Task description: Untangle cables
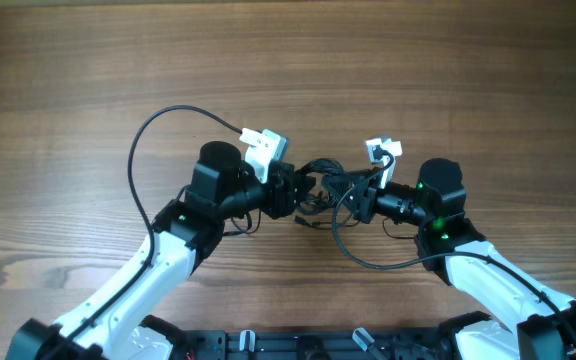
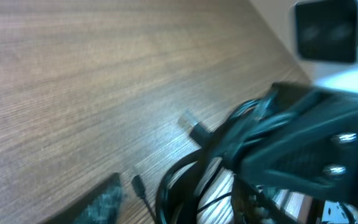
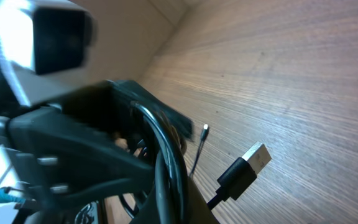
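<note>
Right hand (image 1: 361, 200) is pinched shut on the tangled cables (image 1: 320, 183) over the worktop (image 1: 448, 70), left hand (image 1: 290, 190) sits right at the same clump, can't tell if it's gripping.

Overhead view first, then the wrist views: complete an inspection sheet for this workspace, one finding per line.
Surface: brown wooden table, grain visible.
Job's things: thin black cables clumped between the grippers; black USB plug and thin jack tip stick out loose.
Clutter: nothing seen.
Grippers: right gripper shut on the cables; left gripper at the clump, jaw state unclear.
Cables: thicker black arm wires loop beside both arms.
Surroundings: black rig frame at the near edge.
</note>
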